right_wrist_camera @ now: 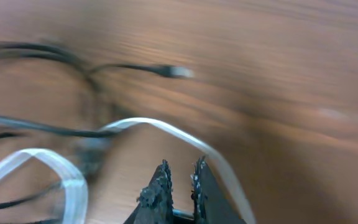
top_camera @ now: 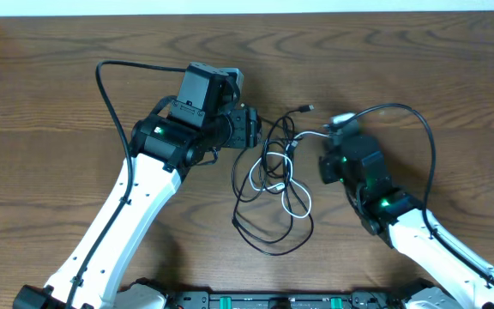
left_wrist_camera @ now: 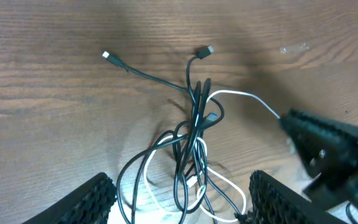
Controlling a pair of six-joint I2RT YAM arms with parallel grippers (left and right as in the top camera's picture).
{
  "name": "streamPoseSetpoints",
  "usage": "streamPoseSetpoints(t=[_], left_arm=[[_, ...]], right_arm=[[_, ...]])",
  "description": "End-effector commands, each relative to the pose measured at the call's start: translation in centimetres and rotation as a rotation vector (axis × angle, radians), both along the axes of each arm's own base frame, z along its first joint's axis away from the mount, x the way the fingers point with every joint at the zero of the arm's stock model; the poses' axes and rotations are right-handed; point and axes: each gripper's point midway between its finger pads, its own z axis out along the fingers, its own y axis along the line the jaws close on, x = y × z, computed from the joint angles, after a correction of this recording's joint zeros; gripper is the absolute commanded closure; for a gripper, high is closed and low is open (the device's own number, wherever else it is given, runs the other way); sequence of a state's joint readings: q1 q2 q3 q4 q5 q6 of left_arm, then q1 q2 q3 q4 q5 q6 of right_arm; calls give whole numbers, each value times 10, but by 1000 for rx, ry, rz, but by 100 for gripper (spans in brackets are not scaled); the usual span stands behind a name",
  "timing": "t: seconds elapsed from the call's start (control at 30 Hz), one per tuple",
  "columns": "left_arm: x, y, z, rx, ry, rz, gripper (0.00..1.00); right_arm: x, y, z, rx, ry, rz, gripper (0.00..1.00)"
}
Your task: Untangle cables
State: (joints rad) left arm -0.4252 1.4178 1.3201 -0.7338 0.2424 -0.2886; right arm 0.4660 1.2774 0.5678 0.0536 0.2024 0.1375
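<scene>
Brown wood-grain table [top_camera: 58,69] is filling the background of every view.

**Overhead view.** You are looking at the cables [top_camera: 268,193] lying in one knot at mid-table, between the two arms. The knot's long axis is running from the far side toward the robot's base. Loose loops are spreading at the near end, and one black plug [top_camera: 305,109] is pointing away to the far right. The left gripper [top_camera: 251,127] is sitting just beside the knot's far-left edge. The right gripper [top_camera: 336,130] is reaching in from the right, and the white cable [top_camera: 303,204] is running up to its tip.

**Left wrist view.** The left gripper is standing wide open and gripping nothing, with its fingers [left_wrist_camera: 95,199] straddling the near loops. The bundle is running top to bottom of the frame. Two black plugs are pointing up-frame, one to the left and one at centre.

**Right wrist view.** This view is blurred. The right gripper is closed tight. The white cable is curving close past one finger [right_wrist_camera: 197,177], but you cannot tell whether it is being pinched.

**Step in hand.** Judging from the layout, separation is only beginning and no cable is lying free yet. The next move is likely calling for the right gripper to open and go back to the knot. The white cable should then be drawn out to the right, slowly, so the loops are not tightening.
</scene>
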Motion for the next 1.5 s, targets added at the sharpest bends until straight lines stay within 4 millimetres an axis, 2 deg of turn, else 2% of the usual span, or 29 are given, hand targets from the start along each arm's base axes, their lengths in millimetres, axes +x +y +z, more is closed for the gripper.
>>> streamPoseSetpoints(t=[0.0, 0.07, 0.1, 0.13, 0.17, 0.2, 0.37, 0.53, 0.73, 0.8, 1.0, 1.1, 1.23, 1.3, 1.33, 1.47], left_arm=[[5, -2, 7, -18, -15, -1, 30], [5, -2, 7, -18, -15, -1, 30], [5, -2, 7, -18, -15, -1, 30], [5, -2, 7, -18, -15, -1, 30], [5, -2, 7, -18, -15, -1, 30], [5, -2, 7, -18, -15, -1, 30], [5, -2, 7, -18, -15, -1, 30], [5, -2, 7, -18, -15, -1, 30], [5, -2, 7, -18, -16, -1, 30], [5, -2, 7, -19, -18, -1, 30], [5, -3, 7, -20, -19, -1, 30], [6, -3, 7, -19, -19, -1, 30], [6, -3, 7, -19, -19, -1, 30], [6, -3, 7, -19, -19, -1, 30], [6, -3, 7, -19, -19, -1, 30], [6, -3, 7, -20, -19, -1, 30]], right_arm=[[9, -67, 7, -204, -52, -256, 83], [10, -65, 6, -180, -42, -238, 67], [10, -62, 5, -167, -37, -221, 64], [9, -49, 2, -127, -20, -163, 47], [8, -45, 1, -112, -14, -143, 42], [6, -29, -2, -57, 8, -69, 1], [-7, 17, -1, 111, 59, 152, 1], [-21, 41, 0, 240, 124, 245, 1], [-36, 52, -13, 381, 266, 193, 1], [-42, 61, -21, 424, 322, 199, 1], [-54, 73, -50, 450, 448, 160, 1], [-52, 78, -59, 454, 463, 158, 1], [-47, 81, -61, 469, 451, 154, 1], [-45, 80, -64, 456, 448, 151, 6], [-45, 80, -68, 442, 447, 160, 14], [-40, 82, -78, 441, 443, 165, 21]])
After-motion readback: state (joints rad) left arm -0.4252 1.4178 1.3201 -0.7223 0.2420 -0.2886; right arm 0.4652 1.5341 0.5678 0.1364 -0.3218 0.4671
